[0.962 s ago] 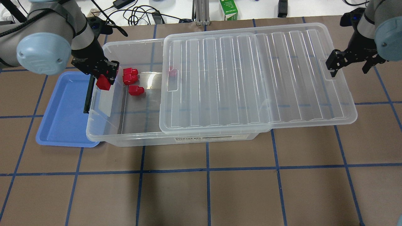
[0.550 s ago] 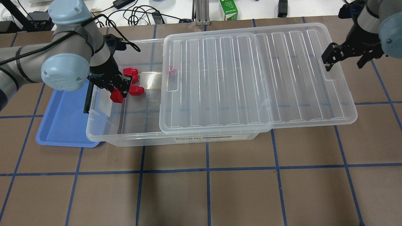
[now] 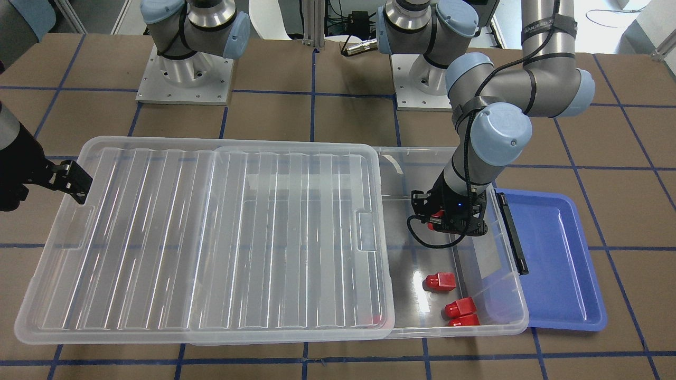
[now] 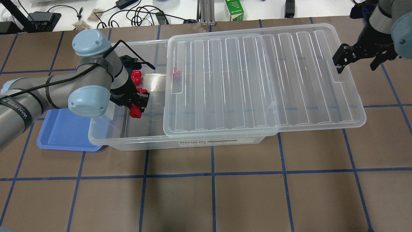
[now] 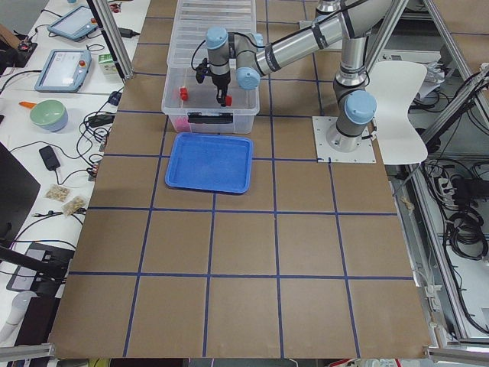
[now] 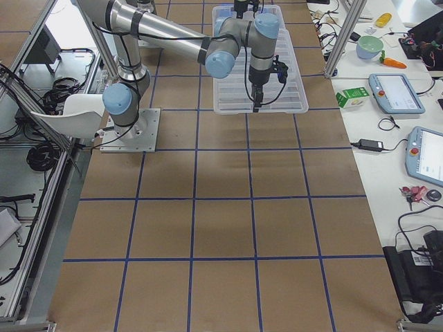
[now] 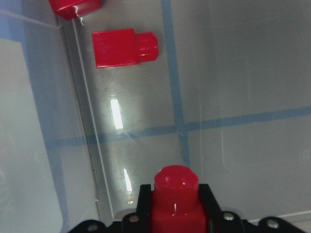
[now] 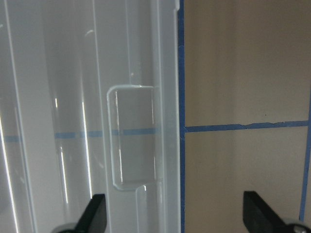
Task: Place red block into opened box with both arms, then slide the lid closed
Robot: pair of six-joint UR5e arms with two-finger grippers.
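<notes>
My left gripper (image 4: 137, 106) is shut on a red block (image 4: 135, 111) and hangs inside the open left end of the clear box (image 4: 128, 141). In the left wrist view the red block (image 7: 176, 199) sits between the fingers (image 7: 144, 204), its stub pointing forward above the box floor. The ribbed lid (image 4: 257, 80) lies slid to the right, covering most of the box. At the lid's right short edge, by the notch (image 8: 133, 141), my right gripper (image 4: 360, 59) stands open and holds nothing.
Three loose red blocks (image 3: 440, 281) lie on the box floor by its far wall; another (image 4: 176, 74) shows through the lid. A blue tray (image 4: 64, 132) lies left of the box. A black bar (image 3: 511, 232) runs along the box's short side. A green carton (image 4: 234, 9) and cables lie behind.
My left gripper has carried the red block from above the box's left rim to the right and nearer, into the open end. The right gripper has shifted only slightly and stays open.
</notes>
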